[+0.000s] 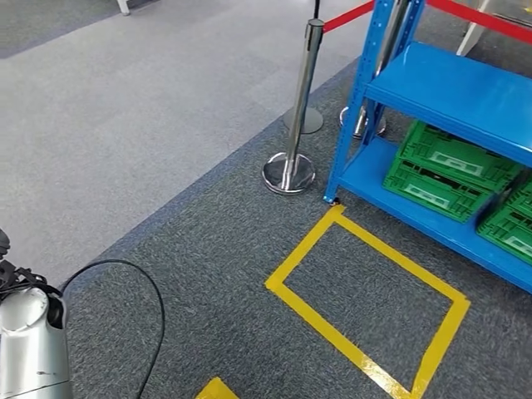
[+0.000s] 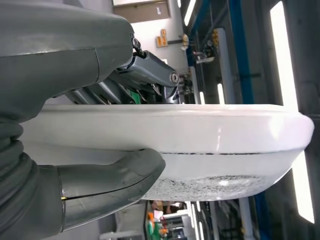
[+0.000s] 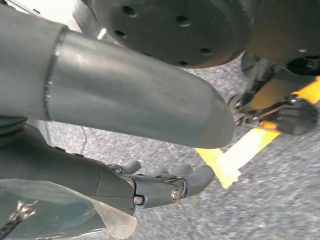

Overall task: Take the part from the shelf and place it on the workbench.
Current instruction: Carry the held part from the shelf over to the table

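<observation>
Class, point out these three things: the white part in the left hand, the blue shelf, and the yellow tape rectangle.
white part (image 2: 226, 130), left wrist view, its side.
blue shelf (image 1: 464, 91), head view, its upper board.
yellow tape rectangle (image 1: 301, 253), head view, its left strip.

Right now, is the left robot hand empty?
No, the left robot hand holds a white part between its thumb and fingers.

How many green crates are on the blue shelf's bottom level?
4 visible: two stacked green crates, upper on lower, and two more at the frame's right edge; more may lie beyond it.
</observation>
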`<state>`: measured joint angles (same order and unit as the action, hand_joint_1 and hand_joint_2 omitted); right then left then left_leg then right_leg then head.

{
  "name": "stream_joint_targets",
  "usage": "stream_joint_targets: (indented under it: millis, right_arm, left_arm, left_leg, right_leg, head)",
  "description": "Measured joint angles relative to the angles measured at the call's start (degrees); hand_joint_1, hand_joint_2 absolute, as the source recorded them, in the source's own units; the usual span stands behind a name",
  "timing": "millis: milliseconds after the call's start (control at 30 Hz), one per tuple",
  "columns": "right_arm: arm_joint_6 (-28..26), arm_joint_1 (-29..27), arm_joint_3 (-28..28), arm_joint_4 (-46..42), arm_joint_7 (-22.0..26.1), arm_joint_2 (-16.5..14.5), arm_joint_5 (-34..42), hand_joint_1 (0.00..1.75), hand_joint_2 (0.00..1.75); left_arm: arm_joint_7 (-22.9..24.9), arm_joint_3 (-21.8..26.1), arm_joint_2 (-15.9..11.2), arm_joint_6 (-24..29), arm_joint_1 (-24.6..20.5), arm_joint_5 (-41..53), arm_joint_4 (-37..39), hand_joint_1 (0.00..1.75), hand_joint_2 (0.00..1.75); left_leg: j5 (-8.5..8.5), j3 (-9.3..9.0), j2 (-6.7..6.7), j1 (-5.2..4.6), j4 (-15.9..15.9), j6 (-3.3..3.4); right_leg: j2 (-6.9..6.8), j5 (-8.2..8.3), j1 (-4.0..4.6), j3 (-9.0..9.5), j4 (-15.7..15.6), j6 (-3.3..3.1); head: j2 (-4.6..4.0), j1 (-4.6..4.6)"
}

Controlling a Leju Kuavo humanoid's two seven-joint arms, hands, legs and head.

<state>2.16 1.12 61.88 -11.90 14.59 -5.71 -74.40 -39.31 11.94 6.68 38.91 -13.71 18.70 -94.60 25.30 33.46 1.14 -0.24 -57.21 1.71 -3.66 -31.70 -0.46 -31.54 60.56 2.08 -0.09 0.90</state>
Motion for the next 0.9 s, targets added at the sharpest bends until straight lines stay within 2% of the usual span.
stream_joint_targets:
  millis: [33,67,100,133,167,200,233,267,300,333,367,400,433,467,500,533,567,600,633,667,700,733,800,833,867,900]
  right_arm:
    - [0.0,0.0,0.4,-0.1,0.0,0.2,0.3,0.0,0.0]
    - [0.0,-0.2,0.8,-0.1,0.0,0.3,0.4,0.0,0.0]
    - [0.0,-0.3,1.2,-0.1,0.1,0.5,0.5,0.0,0.0]
    - [-0.1,-0.4,1.5,-0.2,0.2,0.6,0.5,0.0,0.0]
    - [-0.1,-0.5,1.7,-0.3,0.4,0.7,0.5,0.0,0.0]
    - [-0.1,-0.5,1.8,-0.3,0.5,0.8,0.4,0.0,0.0]
    - [-0.1,-0.4,1.9,-0.4,0.7,0.9,0.3,0.0,0.0]
    - [-0.1,-0.4,2.0,-0.4,0.9,1.0,0.0,0.0,0.0]
    - [-0.1,-0.4,2.1,-0.4,1.1,1.0,-0.3,0.0,0.0]
    - [-0.1,-0.4,2.1,-0.4,1.3,1.1,-0.6,0.0,0.0]
    - [0.0,-0.4,2.1,-0.4,1.5,1.1,-0.9,0.0,0.0]
    - [0.0,-0.3,2.1,-0.4,1.6,1.0,-1.0,0.0,0.0]
    - [0.0,-0.3,2.1,-0.4,1.8,1.0,-1.2,0.0,0.0]
    - [0.1,-0.2,2.1,-0.4,1.9,1.0,-1.3,0.0,0.0]
    - [0.1,-0.2,2.1,-0.4,2.1,1.0,-1.4,0.0,0.0]
    - [0.1,-0.2,2.1,-0.4,2.2,1.0,-1.4,0.0,0.0]
    - [0.1,-0.2,2.1,-0.4,2.2,1.0,-1.4,0.0,0.0]
    - [0.1,-0.3,2.1,-0.4,2.2,1.0,-1.4,0.0,0.0]
    - [0.1,-0.3,2.1,-0.4,2.2,1.0,-1.4,0.0,0.0]
    - [0.1,-0.3,2.1,-0.4,2.3,1.0,-1.4,0.0,0.0]
    - [0.2,-0.2,2.1,-0.4,2.3,1.0,-1.4,0.0,0.0]
    - [0.2,-0.2,2.1,-0.4,2.3,0.9,-1.4,0.0,0.0]
    - [0.3,-0.1,2.1,-0.4,2.3,0.9,-1.5,0.0,0.0]
    - [0.3,-0.1,2.1,-0.4,2.3,0.9,-1.5,0.0,0.0]
    - [0.4,-0.1,2.1,-0.4,2.3,0.9,-1.5,0.0,0.0]
    - [0.4,0.0,2.1,-0.4,2.3,0.9,-1.5,0.0,0.0]
  left_arm:
    - [0.0,0.1,-0.1,0.0,0.1,-0.4,0.0,1.75,1.75]
    - [-0.1,0.1,-0.1,0.0,0.4,-0.8,0.0,1.75,1.75]
    - [-0.1,0.2,-0.3,0.0,0.6,-1.2,0.0,1.75,1.75]
    - [-0.1,0.2,-0.4,0.0,1.0,-1.4,0.0,1.75,1.75]
    - [-0.1,0.3,-0.6,0.0,1.2,-1.6,0.0,1.75,1.75]
    - [-0.2,0.5,-0.8,0.0,1.4,-1.8,0.0,1.75,1.75]
    - [-0.3,0.6,-0.9,0.0,1.5,-1.8,-0.1,1.75,1.75]
    - [-0.3,0.7,-1.0,0.0,1.6,-1.9,-0.1,1.75,1.75]
    - [-0.4,0.8,-1.2,0.0,1.6,-1.8,-0.2,1.75,1.75]
    - [-0.4,0.9,-1.3,0.0,1.6,-1.7,-0.3,1.75,1.75]
    - [-0.4,0.9,-1.5,0.0,1.7,-1.4,-0.3,1.75,1.75]
    - [-0.4,0.9,-1.6,0.0,1.8,-1.0,-0.4,1.75,1.75]
    - [-0.3,1.0,-1.8,0.0,2.0,-0.5,-0.4,1.75,1.75]
    - [-0.3,1.0,-1.9,0.0,2.0,0.0,-0.5,1.75,1.75]
    - [-0.3,1.0,-2.0,0.0,1.9,0.5,-0.5,1.75,1.75]
    - [-0.3,1.0,-2.0,0.0,1.8,0.8,-0.6,1.75,1.75]
    - [-0.4,1.0,-2.0,0.0,1.7,1.0,-0.6,1.75,1.75]
    - [-0.4,1.0,-2.0,0.0,1.8,1.1,-0.6,1.75,1.75]
    - [-0.4,1.0,-2.0,0.0,2.0,1.2,-0.6,1.75,1.75]
    - [-0.4,1.1,-2.0,0.0,2.1,1.2,-0.6,1.75,1.75]
    - [-0.3,1.1,-2.1,0.0,2.1,1.1,-0.6,1.75,1.75]
    - [-0.3,1.1,-2.2,0.0,2.1,1.2,-0.6,1.75,1.75]
    - [-0.2,1.0,-2.3,0.0,2.1,1.1,-0.8,1.75,1.75]
    - [-0.1,0.9,-2.5,0.0,2.2,1.0,-1.0,1.75,1.75]
    - [0.2,0.7,-2.8,0.0,2.3,0.8,-1.2,1.75,1.75]
    - [0.5,0.4,-3.1,0.0,2.5,0.6,-1.5,1.75,1.75]
  left_leg:
    - [-0.06,0.02,-0.62,0.07,0.0,0.23]
    - [-0.08,0.06,-1.34,0.08,0.0,0.38]
    - [-0.07,0.08,-2.15,0.06,0.0,0.44]
    - [-0.07,0.08,-3.03,0.03,0.0,0.47]
    - [-0.06,0.06,-3.91,0.03,-0.1,0.46]
    - [-0.03,0.03,-4.78,0.07,-0.1,0.42]
    - [0.04,0.05,-5.63,0.14,-0.3,0.29]
    - [0.17,0.21,-6.44,0.13,-0.6,0.07]
    - [0.26,0.5,-7.24,0.18,-0.9,-0.22]
    - [0.26,0.86,-8.02,0.26,-1.1,-0.59]
    - [0.14,1.19,-8.81,0.36,-1.3,-0.97]
    - [-0.03,1.43,-9.63,0.51,-1.3,-1.34]
    - [0.01,1.59,-9.43,0.54,-1.4,-1.66]
    - [0.52,1.97,-8.13,0.45,-2.2,-1.94]
    - [1.63,2.79,-6.24,0.34,-4.0,-2.2]
    - [3.33,4.16,-4.0,0.28,-7.0,-2.43]
    - [5.21,5.96,-2.54,0.31,-11.0,-2.66]
    - [6.69,7.71,-1.99,0.44,-14.7,-2.84]
    - [7.29,8.88,-1.81,0.56,-17.2,-2.97]
    - [6.75,9.01,-1.71,0.65,-17.5,-3.06]
    - [5.2,7.96,-1.49,0.71,-15.5,-3.07]
    - [3.1,5.99,-0.82,0.7,-11.7,-2.98]
    - [0.61,2.12,1.89,0.25,-4.3,-2.48]
    - [0.32,1.16,2.86,-0.04,-2.3,-2.13]
    - [0.57,0.9,3.23,-0.32,-1.6,-1.76]
    - [0.56,0.97,2.63,-0.41,-1.5,-1.36]
  right_leg:
    - [1.88,-1.84,-0.09,-1.72,3.6,0.06]
    - [2.92,-3.68,-0.12,-3.79,7.8,0.09]
    - [3.37,-4.94,-0.12,-5.75,11.5,0.13]
    - [3.55,-5.15,-0.12,-7.06,13.6,0.15]
    - [3.66,-4.1,-0.13,-7.32,13.4,0.14]
    - [3.96,-2.06,-0.18,-6.5,10.9,0.08]
    - [4.99,0.43,-0.3,-4.92,6.8,0.02]
    - [6.84,2.2,-0.53,-3.27,2.9,-0.03]
    - [8.43,3.23,-0.73,-1.9,-0.1,-0.07]
    - [9.63,3.52,-0.85,-1.06,-1.8,-0.12]
    - [9.92,3.23,-0.85,-0.75,-2.1,-0.22]
    - [9.15,3.23,-0.81,-0.57,-2.2,-0.4]
    - [8.33,3.32,-0.8,-0.44,-2.4,-0.68]
    - [7.44,3.38,-0.81,-0.27,-2.6,-1.04]
    - [6.5,3.42,-0.81,-0.1,-2.8,-1.38]
    - [5.53,3.37,-0.72,0.04,-2.9,-1.68]
    - [4.57,3.26,-0.61,0.13,-2.9,-1.92]
    - [3.61,3.16,-0.54,0.18,-2.9,-2.04]
    - [2.66,3.05,-0.5,0.24,-2.9,-2.1]
    - [1.77,2.93,-0.48,0.33,-2.9,-2.1]
    - [0.91,2.79,-0.48,0.5,-2.9,-2.03]
    - [0.13,2.61,-0.47,0.74,-2.9,-1.89]
    - [-1.15,2.18,-0.25,1.2,-2.9,-1.43]
    - [-1.74,2.0,-0.09,1.38,-2.9,-1.15]
    - [-2.33,1.84,0.05,1.55,-2.9,-0.88]
    - [-2.97,1.7,0.12,1.77,-3.0,-0.6]
  head:
    - [0.0,0.1]
    - [0.0,0.17]
    - [0.0,0.2]
    - [0.0,0.21]
    - [0.0,0.23]
    - [0.0,0.23]
    - [0.0,0.25]
    - [0.0,0.23]
    - [0.0,0.2]
    - [0.0,0.17]
    - [0.0,0.15]
    - [0.0,0.14]
    - [0.0,0.15]
    - [0.0,-0.04]
    - [0.0,-0.23]
    - [0.0,-0.42]
    - [0.0,-0.61]
    - [0.0,-0.62]
    - [0.0,-0.64]
    - [0.0,-0.65]
    - [0.0,-0.65]
    - [0.0,-0.66]
    - [0.0,-0.68]
    - [0.0,-0.66]
    - [0.0,-0.68]
    - [0.0,-0.71]
